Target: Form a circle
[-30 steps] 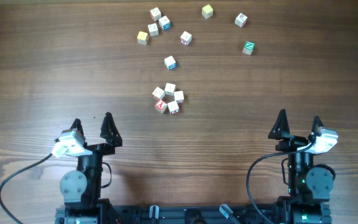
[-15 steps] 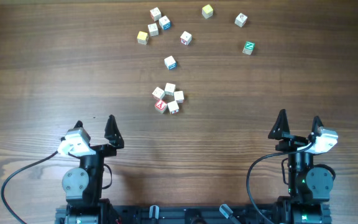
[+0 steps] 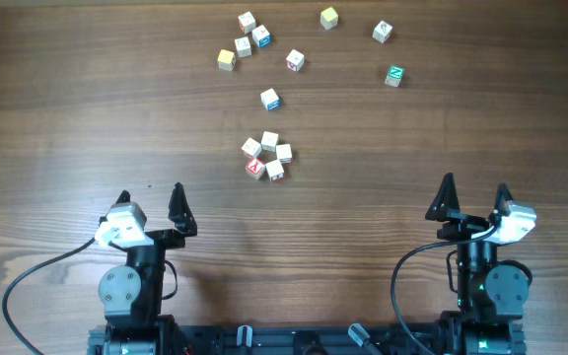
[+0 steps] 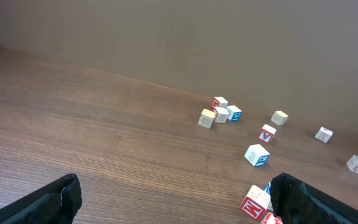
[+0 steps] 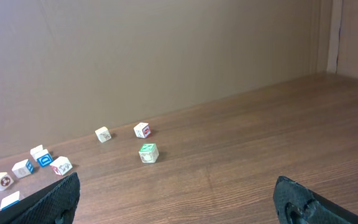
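The circle is a tight ring of small wooden letter cubes in the middle of the table; most are white-faced, and one is red-faced. My left gripper stands open well short of the ring, near and to its left, holding nothing. In the left wrist view, a few ring cubes peek out beside the right finger, which hides the others. My right gripper is open and empty at the near right, far from the ring.
Several loose letter cubes lie scattered across the far side: a cluster at the far left, a blue-lettered cube just beyond the ring, a yellow one and a green-lettered one. A brown wall backs the table.
My left gripper has drawn back slightly toward the near edge and turned a little. The cubes and the right arm have not moved.
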### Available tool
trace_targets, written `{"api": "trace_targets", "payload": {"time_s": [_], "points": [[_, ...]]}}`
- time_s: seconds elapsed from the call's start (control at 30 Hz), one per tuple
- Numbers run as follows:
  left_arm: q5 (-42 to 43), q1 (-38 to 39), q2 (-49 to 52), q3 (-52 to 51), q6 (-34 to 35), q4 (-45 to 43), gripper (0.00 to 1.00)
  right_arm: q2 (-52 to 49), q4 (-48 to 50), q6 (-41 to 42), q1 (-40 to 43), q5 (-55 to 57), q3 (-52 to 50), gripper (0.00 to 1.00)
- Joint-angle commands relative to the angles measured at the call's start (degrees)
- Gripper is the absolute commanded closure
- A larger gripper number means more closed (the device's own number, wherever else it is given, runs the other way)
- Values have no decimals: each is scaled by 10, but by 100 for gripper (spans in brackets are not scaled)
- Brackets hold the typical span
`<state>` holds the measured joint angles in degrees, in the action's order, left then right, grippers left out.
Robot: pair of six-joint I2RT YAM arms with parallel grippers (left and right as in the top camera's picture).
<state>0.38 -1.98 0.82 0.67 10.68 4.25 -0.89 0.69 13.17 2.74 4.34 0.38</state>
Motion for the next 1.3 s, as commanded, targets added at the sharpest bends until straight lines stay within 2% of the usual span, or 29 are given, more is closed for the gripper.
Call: {"api": "trace_targets", "payload": {"time_s": [0.0, 0.87, 1.03, 1.27], "points": [[11, 3, -7, -3, -13, 1, 0, 7, 1, -10, 3, 1, -1, 0], [11, 3, -5, -3, -13, 1, 0, 7, 1, -14, -3, 1, -1, 0], [11, 3, -5, -3, -13, 1, 0, 7, 1, -89, -35, 0, -1, 0], [11, 3, -5, -3, -13, 1, 0, 7, 1, -102, -39, 1, -1, 0]]}}
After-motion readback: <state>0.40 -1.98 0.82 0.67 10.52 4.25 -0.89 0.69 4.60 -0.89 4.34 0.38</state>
